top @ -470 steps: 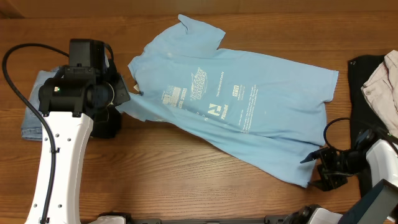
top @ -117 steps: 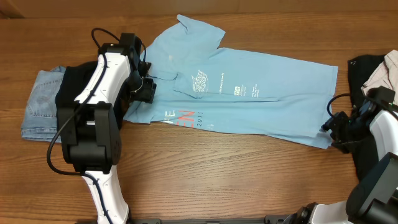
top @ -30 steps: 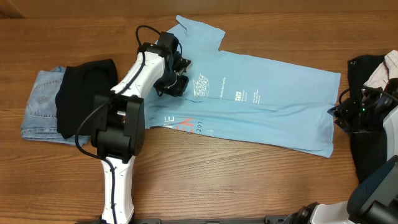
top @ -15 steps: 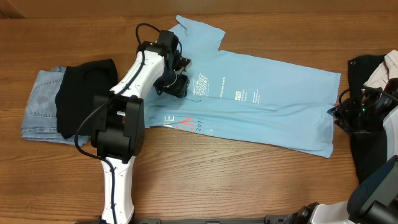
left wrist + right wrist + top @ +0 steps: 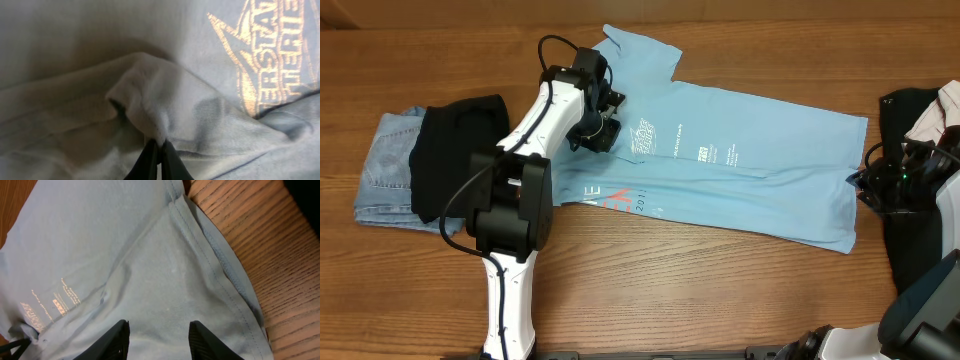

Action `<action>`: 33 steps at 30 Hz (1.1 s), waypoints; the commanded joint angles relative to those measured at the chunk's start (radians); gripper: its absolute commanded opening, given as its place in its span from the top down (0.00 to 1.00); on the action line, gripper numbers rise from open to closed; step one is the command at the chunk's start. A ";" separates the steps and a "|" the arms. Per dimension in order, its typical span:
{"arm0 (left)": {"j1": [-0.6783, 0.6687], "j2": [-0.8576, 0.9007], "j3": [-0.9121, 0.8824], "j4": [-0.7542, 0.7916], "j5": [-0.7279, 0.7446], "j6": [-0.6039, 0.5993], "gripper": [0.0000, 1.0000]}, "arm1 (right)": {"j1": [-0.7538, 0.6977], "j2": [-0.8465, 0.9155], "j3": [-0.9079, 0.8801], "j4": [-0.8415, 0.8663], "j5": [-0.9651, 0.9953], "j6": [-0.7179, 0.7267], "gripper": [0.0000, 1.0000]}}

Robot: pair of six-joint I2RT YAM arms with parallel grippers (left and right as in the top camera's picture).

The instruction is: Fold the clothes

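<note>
The light blue T-shirt [image 5: 740, 170] lies across the table, its near long edge folded over so coral print [image 5: 620, 197] shows. My left gripper [image 5: 605, 135] is shut on a pinched fold of the shirt [image 5: 150, 100] beside the white back print [image 5: 280, 50]. My right gripper [image 5: 868, 185] is open above the shirt's hem end [image 5: 165, 275], its fingers [image 5: 117, 337] spread over the cloth and holding nothing.
Folded denim jeans [image 5: 385, 170] with a black garment [image 5: 455, 150] on top lie at the left. A dark cloth [image 5: 915, 120] with a pale garment [image 5: 935, 118] lies at the right edge. Bare wood [image 5: 260, 245] shows past the hem.
Over the last second almost nothing moved; the left gripper shifted very slightly over the shirt's chest. Before that, the near side of the shirt was folded over.
</note>
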State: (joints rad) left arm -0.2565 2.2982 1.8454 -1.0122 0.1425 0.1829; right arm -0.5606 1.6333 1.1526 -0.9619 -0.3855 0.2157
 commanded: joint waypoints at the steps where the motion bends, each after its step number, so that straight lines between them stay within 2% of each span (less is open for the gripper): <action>1: -0.006 -0.040 0.122 -0.009 0.067 -0.008 0.96 | 0.004 -0.023 0.023 0.002 -0.005 -0.007 0.58; 6: -0.006 -0.036 0.140 0.105 0.087 -0.035 0.96 | 0.004 -0.023 0.023 0.002 -0.005 -0.007 0.58; 7: -0.006 -0.035 0.135 0.123 0.097 -0.036 0.92 | 0.004 -0.023 0.023 0.002 -0.005 -0.007 0.58; 8: -0.006 -0.033 0.128 0.139 0.099 -0.044 0.80 | 0.004 -0.023 0.023 0.002 -0.005 -0.007 0.57; 9: -0.007 -0.031 0.123 0.148 0.099 -0.052 0.51 | 0.004 -0.023 0.023 0.002 -0.005 -0.007 0.57; 10: -0.008 -0.030 0.122 0.148 0.099 -0.057 0.30 | 0.004 -0.023 0.023 0.004 -0.005 -0.007 0.56; 12: -0.008 -0.031 0.124 0.145 0.098 -0.056 0.22 | 0.004 -0.023 0.023 0.015 -0.005 -0.007 0.43; 15: 0.000 -0.038 0.183 0.129 0.094 -0.056 0.20 | 0.004 -0.022 0.023 0.068 -0.005 0.005 0.37; 17: 0.008 -0.038 0.247 0.137 0.094 -0.056 0.22 | 0.004 -0.019 0.023 0.107 -0.005 0.029 0.34; 21: 0.031 -0.035 0.343 0.184 0.126 -0.045 0.26 | 0.004 -0.013 0.023 0.177 -0.005 0.050 0.33; 26: 0.074 0.006 0.346 0.349 0.134 -0.108 0.26 | 0.006 -0.013 0.023 0.257 -0.047 0.072 0.32; 31: 0.113 0.129 0.346 0.536 0.152 -0.181 0.27 | 0.033 -0.013 0.023 0.259 -0.050 0.072 0.30; 33: 0.117 0.191 0.346 0.616 0.172 -0.192 0.31 | 0.046 -0.013 0.023 0.252 -0.050 0.068 0.30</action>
State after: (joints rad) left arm -0.1482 2.3684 2.1849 -0.4644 0.2756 0.0498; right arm -0.5377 1.6333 1.1526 -0.7059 -0.4168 0.2836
